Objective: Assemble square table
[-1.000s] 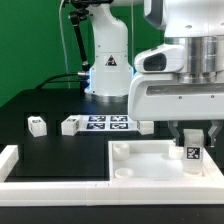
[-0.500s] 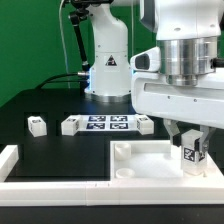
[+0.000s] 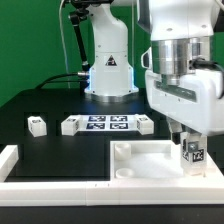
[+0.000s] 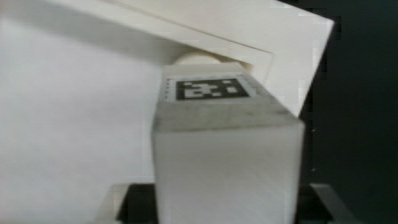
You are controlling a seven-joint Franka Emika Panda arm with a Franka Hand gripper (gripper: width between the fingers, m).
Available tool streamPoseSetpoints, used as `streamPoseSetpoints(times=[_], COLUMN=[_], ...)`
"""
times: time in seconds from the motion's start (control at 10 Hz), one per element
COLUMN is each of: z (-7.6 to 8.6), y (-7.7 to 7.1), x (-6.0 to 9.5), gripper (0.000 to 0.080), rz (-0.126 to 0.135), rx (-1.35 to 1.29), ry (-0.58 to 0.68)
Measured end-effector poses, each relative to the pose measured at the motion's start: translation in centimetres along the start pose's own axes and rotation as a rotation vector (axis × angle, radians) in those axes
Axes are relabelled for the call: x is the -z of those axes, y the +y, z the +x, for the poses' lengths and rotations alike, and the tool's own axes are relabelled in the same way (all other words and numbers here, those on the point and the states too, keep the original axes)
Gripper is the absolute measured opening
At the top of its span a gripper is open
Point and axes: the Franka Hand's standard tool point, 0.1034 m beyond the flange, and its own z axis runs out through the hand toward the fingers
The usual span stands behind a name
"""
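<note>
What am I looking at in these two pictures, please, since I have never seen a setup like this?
This is one robot arm building a small table. The wide picture comes from a camera off the arm; the close-up comes from a camera on its wrist. The claw is shut on a white tagged leg, held upright at a corner of the square panel. A spare leg lies on the black table, apart from the marker board.
</note>
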Motion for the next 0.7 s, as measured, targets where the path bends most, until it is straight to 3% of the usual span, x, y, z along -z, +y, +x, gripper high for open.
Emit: streamPoseSetpoints(times=[0.1, 0.2, 0.4, 0.5, 0.6, 0.7], z=[-0.6, -0.6, -0.8, -1.3, -2.0, -2.6], y=[0.3, 0.4, 0.5, 0.6, 0.3, 0.3], x=[0.1, 0.1, 0.0, 0.1, 0.3, 0.3], gripper=[0.0294, 0.0294, 0.0295, 0.0519, 0.0519, 0.0619], rz=[0.021, 0.027, 0.016, -0.029, -0.050, -0.049], rx=[-0.177, -0.174, -0.075, 0.111, 0.280, 0.382], ry=[-0.003, -0.003, 0.002, 0.007, 0.013, 0.006])
